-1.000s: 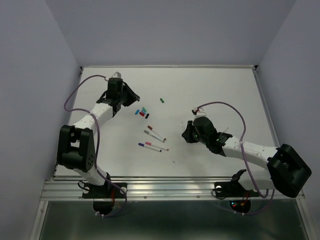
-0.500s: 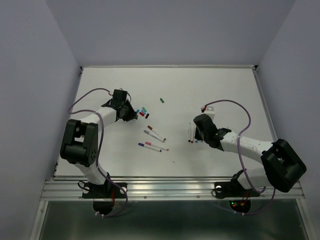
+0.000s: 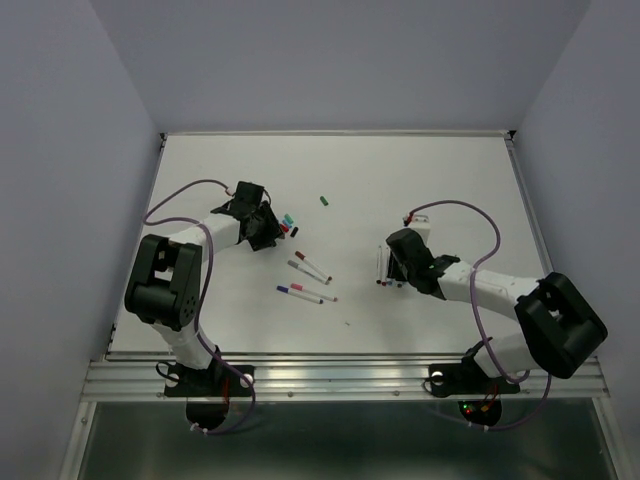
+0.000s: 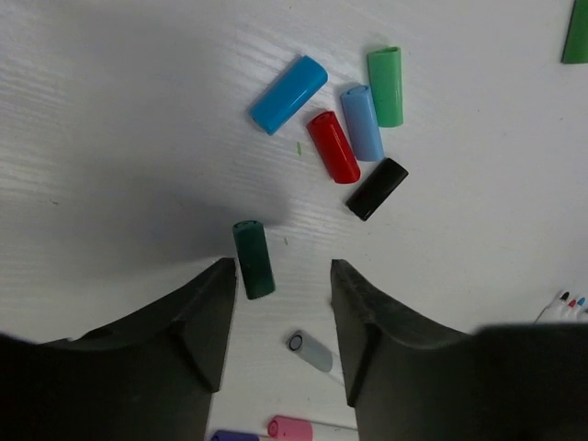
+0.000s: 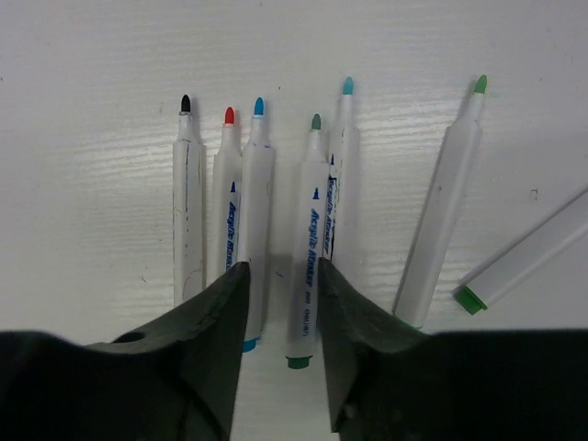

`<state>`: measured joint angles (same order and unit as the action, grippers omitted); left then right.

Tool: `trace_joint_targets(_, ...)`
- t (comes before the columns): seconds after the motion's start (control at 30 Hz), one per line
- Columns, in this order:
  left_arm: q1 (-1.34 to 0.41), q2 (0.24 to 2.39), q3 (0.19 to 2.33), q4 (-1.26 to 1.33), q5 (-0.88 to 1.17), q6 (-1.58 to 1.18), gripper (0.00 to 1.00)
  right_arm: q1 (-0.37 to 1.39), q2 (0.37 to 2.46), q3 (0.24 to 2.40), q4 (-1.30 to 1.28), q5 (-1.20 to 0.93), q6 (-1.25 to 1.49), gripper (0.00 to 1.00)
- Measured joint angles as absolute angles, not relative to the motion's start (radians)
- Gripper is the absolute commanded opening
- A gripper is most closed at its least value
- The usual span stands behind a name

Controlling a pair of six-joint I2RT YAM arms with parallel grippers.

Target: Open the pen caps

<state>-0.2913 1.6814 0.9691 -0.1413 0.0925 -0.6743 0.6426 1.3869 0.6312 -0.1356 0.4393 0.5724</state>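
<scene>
Both arms had shifted in the last second: the left had come down beside the loose caps, and the right had turned over a row of pens.

The left gripper (image 4: 282,268) hung over the white table (image 4: 110,110), jaws apart with nothing between them. Seven pen caps (image 4: 333,147) lay loose on the table ahead of it. They were short, stubby plastic cylinders, each closed at one end. A dark teal cap (image 4: 254,259) lay just beside the gripper's left finger. Farther off was a tight cluster of five: a bright blue cap (image 4: 288,81), a red cap (image 4: 333,147), a pale blue cap (image 4: 362,122), a green cap (image 4: 385,86) and a black cap (image 4: 377,188). A dark green cap (image 4: 577,32) lay well apart at the picture's edge.

Mid-table lay perhaps four capped pens (image 3: 308,294), too small to count surely.

The right gripper (image 5: 282,268) hovered with its jaws apart, clamped on nothing, above six uncapped pens (image 5: 308,248). These lay side by side, with tips of black, red, blue, green, teal and light green. A seventh barrel (image 5: 528,253) lay slanted at the right.
</scene>
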Motion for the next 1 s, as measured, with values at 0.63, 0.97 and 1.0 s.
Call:
trace_joint_targets(0.63, -0.307, 1.491, 1.032, -0.218, 0.035, -0.673, 0.96, 0.689, 1.322, 0.751, -0.101, 0.117, 0.282, 1.0)
trace_joint_targets(0.97, -0.306, 1.396, 1.0, -0.242, -0.07, -0.698, 0.99, 0.833, 1.7, 1.059, -0.064, 0.103, 0.119, 1.0)
trace_joint_targets(1.0, -0.306, 1.391, 0.99, -0.245, -0.076, -0.701, 0.99, 0.838, 1.743, 1.092, -0.066, 0.104, 0.108, 1.0)
